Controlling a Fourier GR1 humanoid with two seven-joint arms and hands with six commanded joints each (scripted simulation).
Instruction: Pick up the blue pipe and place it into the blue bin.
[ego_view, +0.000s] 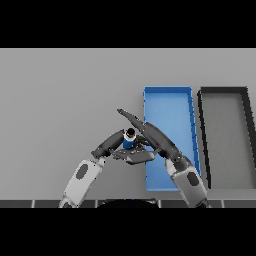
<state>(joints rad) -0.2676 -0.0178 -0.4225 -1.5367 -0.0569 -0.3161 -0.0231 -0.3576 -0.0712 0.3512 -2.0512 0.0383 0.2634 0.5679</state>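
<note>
- Blue pipe (129, 142) is well back from the table's front edge, just left of the middle of the blue bin's left wall, its dark open end facing up; both hands crowd it, so only its top and a bit of blue side show.
- Right hand (150, 134) reaches over the bin's left wall, with long fingers stretched up-left past the pipe and others at its right side; I judge it still open around the pipe, closing in to take it.
- Left hand (114, 142) sits just left of the pipe, touching it; whether its fingers are curled I cannot tell.
- Step in hand, by my reading: the handover from left hand to right, though I cannot clearly tell whether the pipe is off the grey table (70, 95).
- Blue bin (167, 90) lies just right, holding nothing visible; next comes the right hand's grip on the pipe, then a short carry rightward.
- Dark grey bin (223, 90) lies beyond it, further right, and must be avoided.
</note>
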